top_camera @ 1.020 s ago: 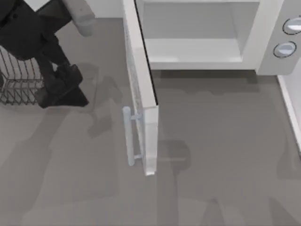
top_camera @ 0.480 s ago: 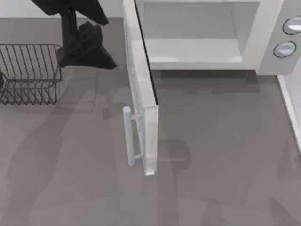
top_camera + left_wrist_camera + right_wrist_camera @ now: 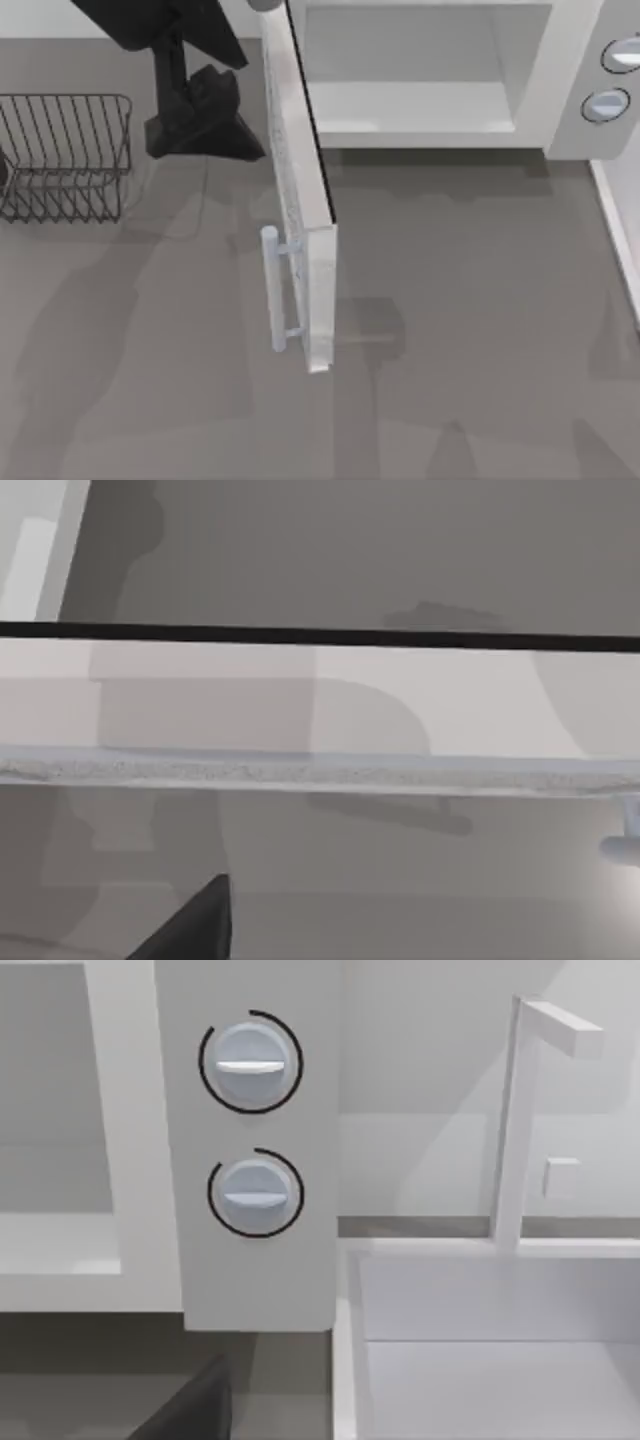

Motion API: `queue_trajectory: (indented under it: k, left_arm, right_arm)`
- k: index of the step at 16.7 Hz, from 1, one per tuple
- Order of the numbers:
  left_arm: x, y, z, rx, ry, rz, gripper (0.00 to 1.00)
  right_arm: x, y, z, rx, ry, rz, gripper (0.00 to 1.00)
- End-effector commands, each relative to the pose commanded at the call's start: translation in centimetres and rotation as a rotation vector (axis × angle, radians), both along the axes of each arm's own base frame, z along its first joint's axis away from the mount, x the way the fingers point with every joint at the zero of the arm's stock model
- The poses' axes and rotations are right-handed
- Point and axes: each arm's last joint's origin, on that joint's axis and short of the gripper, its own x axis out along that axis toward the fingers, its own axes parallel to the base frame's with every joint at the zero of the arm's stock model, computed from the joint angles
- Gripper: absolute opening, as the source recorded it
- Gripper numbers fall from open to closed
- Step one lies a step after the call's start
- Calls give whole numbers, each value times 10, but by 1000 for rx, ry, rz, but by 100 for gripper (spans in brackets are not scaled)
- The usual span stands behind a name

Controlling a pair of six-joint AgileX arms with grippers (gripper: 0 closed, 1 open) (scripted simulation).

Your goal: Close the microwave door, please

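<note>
Top view: microwave door (image 3: 300, 190) stands wide open, swung out edge-on from the microwave (image 3: 440, 80) toward the front of the table (image 3: 480, 330), hinged at the cavity's left side. Its pale bar handle (image 3: 270, 290) sits on the door's left face near the free end. Left gripper (image 3: 205, 125) is at the back-left, just beside the door's outer face near the hinge end, w/ a wire basket (image 3: 65, 155) further left; can't tell if it's touching the door or if it's spread or closed. Two round knobs (image 3: 608, 103) show on the panel at right.

Left wrist view: close on the door (image 3: 320, 710), its dark edge strip and speckled window rim running across; a dark fingertip (image 3: 195, 930) pokes in at the frame edge.

Right wrist view: right arm faces the knob panel (image 3: 250, 1150) from in front, sink (image 3: 490, 1340) and faucet (image 3: 520, 1110) beside it; one dark fingertip (image 3: 195, 1410) visible, grip state can't be told
</note>
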Motion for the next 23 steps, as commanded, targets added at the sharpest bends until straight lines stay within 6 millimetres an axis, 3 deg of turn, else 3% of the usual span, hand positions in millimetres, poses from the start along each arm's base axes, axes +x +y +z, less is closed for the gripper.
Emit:
queue_trajectory:
  k: [6,11,23]
  left_arm:
    - [4,-28,-49,-2,-4,1,100]
    - [4,-31,-54,-1,-2,1,100]
    - [4,-31,-54,-1,-2,1,10]
  right_arm:
    - [0,0,0,0,0,0,100]
    - [0,0,0,0,0,0,100]
    - [0,0,0,0,0,0,100]
